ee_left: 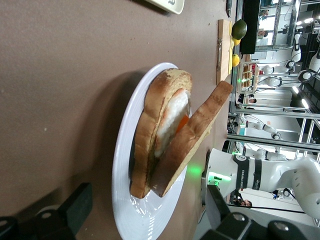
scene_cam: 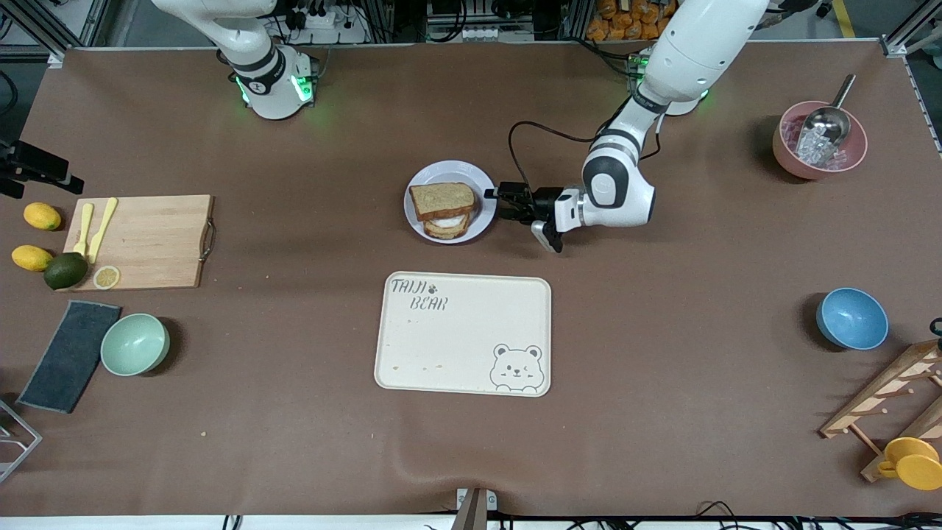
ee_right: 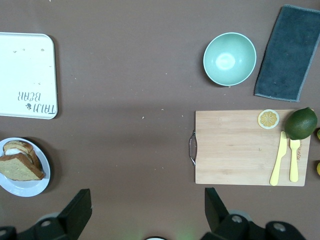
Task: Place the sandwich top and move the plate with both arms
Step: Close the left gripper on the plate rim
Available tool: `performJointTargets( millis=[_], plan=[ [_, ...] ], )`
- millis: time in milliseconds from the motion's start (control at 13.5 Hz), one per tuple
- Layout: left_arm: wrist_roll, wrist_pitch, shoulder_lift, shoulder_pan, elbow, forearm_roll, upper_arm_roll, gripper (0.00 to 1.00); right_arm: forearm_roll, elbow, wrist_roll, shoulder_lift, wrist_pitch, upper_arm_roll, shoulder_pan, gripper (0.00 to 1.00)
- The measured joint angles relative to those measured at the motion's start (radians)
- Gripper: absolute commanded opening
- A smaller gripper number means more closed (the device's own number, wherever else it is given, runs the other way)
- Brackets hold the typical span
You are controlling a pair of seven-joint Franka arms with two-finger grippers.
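The plate (scene_cam: 449, 168) sits mid-table, farther from the front camera than the bear tray. On it the sandwich top (scene_cam: 441, 199), a pale slice with a brown crust, leans tilted on the egg-topped slice (scene_cam: 446, 225). My left gripper (scene_cam: 491, 202) is open, low at the plate's edge toward the left arm's end. In the left wrist view the plate's rim (ee_left: 145, 220) lies between the open fingers of the left gripper (ee_left: 147, 195), and the sandwich top (ee_left: 192, 135) rests against the egg slice (ee_left: 155, 115). My right gripper (ee_right: 146, 197) is open and empty, high over the table; the plate (ee_right: 25, 186) shows small there.
The cream bear tray (scene_cam: 464, 335) lies nearer the front camera. A cutting board (scene_cam: 147, 239) with a knife, fork, lemon slice and lime, a mint bowl (scene_cam: 135, 344) and a dark cloth (scene_cam: 70, 355) are at the right arm's end. A pink bowl (scene_cam: 819, 140), blue bowl (scene_cam: 851, 318) and wooden rack (scene_cam: 898, 397) are at the left arm's end.
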Motion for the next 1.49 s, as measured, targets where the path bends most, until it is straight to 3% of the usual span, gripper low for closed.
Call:
performJointTargets(
  millis=[594,669,817,1040,1486],
  plan=[
    [0.094,-0.004,0.037,-0.003,-0.003,-0.106,-0.028,1.0,0.008,-0.001,0.0,0.001,0.0,0.001,0.0,1.0],
    [0.095,-0.004,0.038,-0.003,-0.003,-0.108,-0.03,0.83,0.008,-0.001,0.0,0.001,0.0,0.001,0.0,1.0],
    [0.105,-0.003,0.04,-0.004,-0.003,-0.108,-0.031,0.33,0.008,-0.002,0.0,0.001,0.0,0.001,0.0,1.0],
    [0.172,-0.003,0.053,-0.006,-0.003,-0.115,-0.031,0.01,0.008,-0.011,0.0,0.002,0.0,0.001,0.0,1.0],
    [0.199,0.0,0.067,-0.006,-0.003,-0.124,-0.031,0.0,0.008,-0.016,0.0,0.005,0.0,0.0,0.0,1.0]
  ],
)
